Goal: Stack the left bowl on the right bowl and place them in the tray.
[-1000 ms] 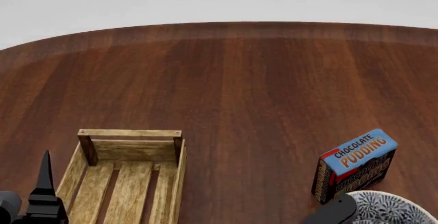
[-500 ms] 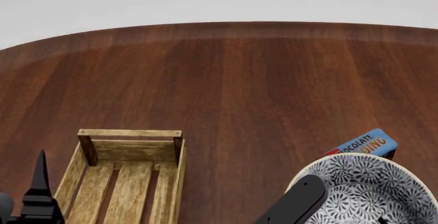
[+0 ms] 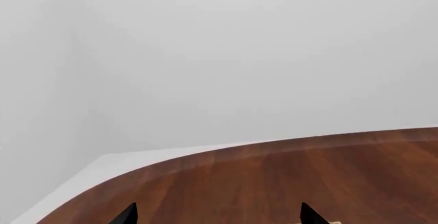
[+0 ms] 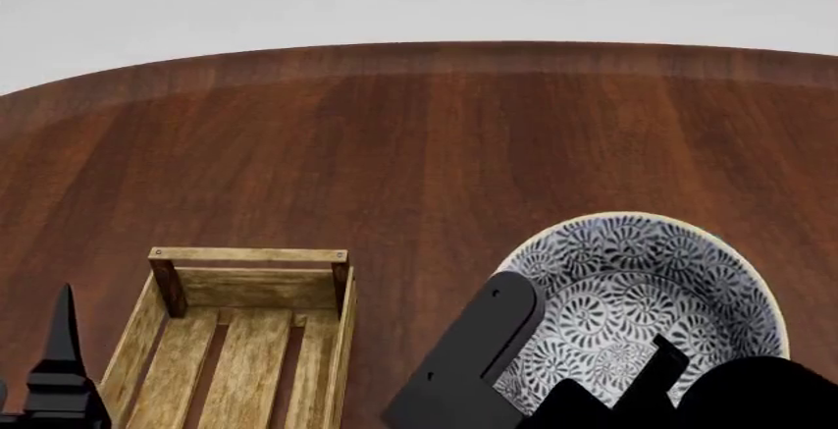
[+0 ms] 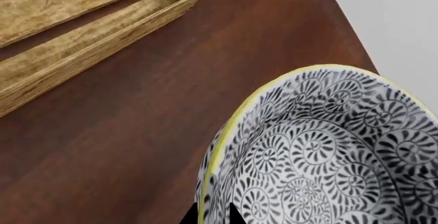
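Note:
A black-and-white patterned bowl with a yellow rim hangs above the table at the right of the head view. My right gripper is shut on the bowl's near rim, one fingertip outside and one inside. Whether a second bowl is nested with it, I cannot tell. The tray, a light-wood slatted crate, stands at the lower left, left of the bowl; its side plank also shows in the right wrist view. My left gripper is open and empty, beside the tray's left side.
The round dark wooden table stretches far beyond the tray and bowl, its curved far edge meeting a white floor. My right arm covers the table's near right part.
The bowl has risen in my right gripper and moved up into the head view, now covering the chocolate pudding box. My left gripper has moved slightly to the left.

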`<state>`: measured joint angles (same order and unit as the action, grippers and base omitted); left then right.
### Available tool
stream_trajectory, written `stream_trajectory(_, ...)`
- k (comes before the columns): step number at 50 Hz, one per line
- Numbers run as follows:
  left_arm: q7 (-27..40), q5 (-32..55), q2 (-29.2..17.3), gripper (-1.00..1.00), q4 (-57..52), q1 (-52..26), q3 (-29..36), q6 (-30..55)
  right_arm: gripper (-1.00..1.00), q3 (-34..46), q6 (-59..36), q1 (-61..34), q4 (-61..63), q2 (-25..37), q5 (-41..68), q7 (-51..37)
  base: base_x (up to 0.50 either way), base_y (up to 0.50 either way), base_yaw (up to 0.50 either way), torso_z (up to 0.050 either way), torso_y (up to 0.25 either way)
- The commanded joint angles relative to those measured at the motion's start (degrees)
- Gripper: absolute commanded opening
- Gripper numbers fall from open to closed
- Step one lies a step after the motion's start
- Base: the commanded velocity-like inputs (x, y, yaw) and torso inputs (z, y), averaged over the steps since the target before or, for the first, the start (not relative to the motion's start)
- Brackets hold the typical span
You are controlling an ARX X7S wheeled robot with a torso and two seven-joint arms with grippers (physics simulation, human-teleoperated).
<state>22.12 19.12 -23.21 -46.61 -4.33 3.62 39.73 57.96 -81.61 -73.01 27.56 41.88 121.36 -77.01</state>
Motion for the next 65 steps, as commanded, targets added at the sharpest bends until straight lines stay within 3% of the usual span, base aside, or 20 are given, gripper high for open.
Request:
stream_trajectory(1, 0.24, 0.59, -0.38, 1.0, -0.47, 0.28, -0.86, 0.18, -1.0, 0.87, -2.75, -5.29, -2.78, -3.65, -2.03, 1.63, 0.0, 0.0, 0.0, 0.0, 0.0)
stream_trajectory(21, 0.53, 2.33, -1.36, 1.0, -1.66, 1.34, -3.94, 0.55, -1.0, 0.5, -6.21, -10.04, -7.99, -10.1, -10.71, 12.61, 0.0, 0.0, 0.0, 0.0, 0.001)
stream_trajectory(32, 0.5, 2.23, -1.52, 1.0, -1.31, 2.92, -4.7, -1.05, -1.0, 0.87, -6.35, -12.61, -10.35, -14.45, -23.57, 26.75, 0.0, 0.0, 0.0, 0.001, 0.0)
stream_trajectory(65, 1.16, 2.75, -2.22, 1.0, -0.89, 5.5, -7.43, -2.83, -1.0, 10.96, 5.23, -17.7, -16.1, -22.88, -47.97, 54.36, 0.0, 0.0, 0.0, 0.0, 0.001)
